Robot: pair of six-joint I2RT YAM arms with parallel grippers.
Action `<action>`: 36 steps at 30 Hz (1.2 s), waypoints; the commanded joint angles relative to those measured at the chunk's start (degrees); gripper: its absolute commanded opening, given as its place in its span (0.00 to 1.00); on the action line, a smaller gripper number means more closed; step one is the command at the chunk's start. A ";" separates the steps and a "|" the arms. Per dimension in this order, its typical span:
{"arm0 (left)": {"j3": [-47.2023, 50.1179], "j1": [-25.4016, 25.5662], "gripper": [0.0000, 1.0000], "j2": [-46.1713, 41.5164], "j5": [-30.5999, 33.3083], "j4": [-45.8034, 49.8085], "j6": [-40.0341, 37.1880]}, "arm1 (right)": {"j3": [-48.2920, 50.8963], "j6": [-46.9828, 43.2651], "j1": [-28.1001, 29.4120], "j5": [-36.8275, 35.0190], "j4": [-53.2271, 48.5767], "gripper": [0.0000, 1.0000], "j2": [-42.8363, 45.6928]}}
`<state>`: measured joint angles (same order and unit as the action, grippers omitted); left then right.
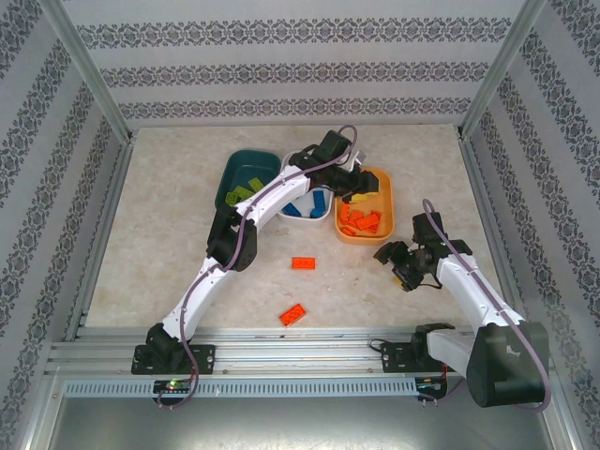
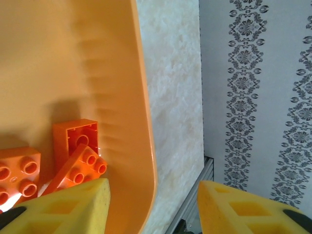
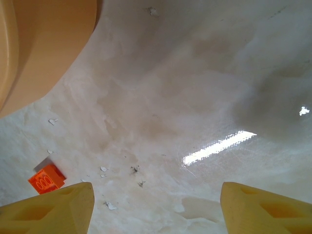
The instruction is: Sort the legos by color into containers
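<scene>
Starting at the left of the overhead view, the teal tub (image 1: 246, 157) sits on the bench (image 1: 169, 216) with lime green legos (image 1: 239, 195) lying inside it. Touching its right side is the white tub (image 1: 307, 219), partly covered by the left arm, with blue legos (image 1: 317, 203) showing in it. Nearer the arm bases, two orange-red legos lie loose on the bare bench, one (image 1: 303, 262) just in front of the white tub and the other (image 1: 293, 315) closer to the near edge. Right of the white tub stands the orange tub (image 1: 386, 202), holding a cluster of orange-red bricks (image 1: 361, 222). The left gripper (image 1: 356, 190) hangs over this tub's far end, its fingers apart with nothing between them. From the left wrist, one finger (image 2: 73, 207) is above the tub's inside, where an upturned brick (image 2: 75, 139) leans against the wall, and the other is beyond the rim. Farthest right, the right gripper (image 1: 394, 258) hovers over bare bench just in front of the orange tub, its jaws spread wide and empty.
</scene>
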<state>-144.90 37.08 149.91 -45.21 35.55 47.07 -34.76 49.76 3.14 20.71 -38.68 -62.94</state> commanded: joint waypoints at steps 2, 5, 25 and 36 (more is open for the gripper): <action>-1.61 0.62 0.55 -3.02 1.32 2.65 -2.49 | 0.13 0.96 0.04 0.91 0.01 0.70 1.33; -1.62 0.96 0.59 -3.58 2.08 3.83 -3.63 | 0.64 1.21 0.03 0.95 -0.08 0.71 2.08; 3.26 3.26 0.74 -13.88 15.70 22.56 -23.30 | 5.38 9.46 7.76 -2.14 3.56 0.75 7.40; 27.96 2.75 0.83 -30.67 22.37 15.32 -25.91 | 0.33 11.78 16.75 -5.01 7.12 0.76 -1.03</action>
<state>-121.60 39.75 124.53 -25.74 53.49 23.31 -31.79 60.14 18.13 17.82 -33.15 -62.41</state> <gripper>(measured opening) 0.825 0.756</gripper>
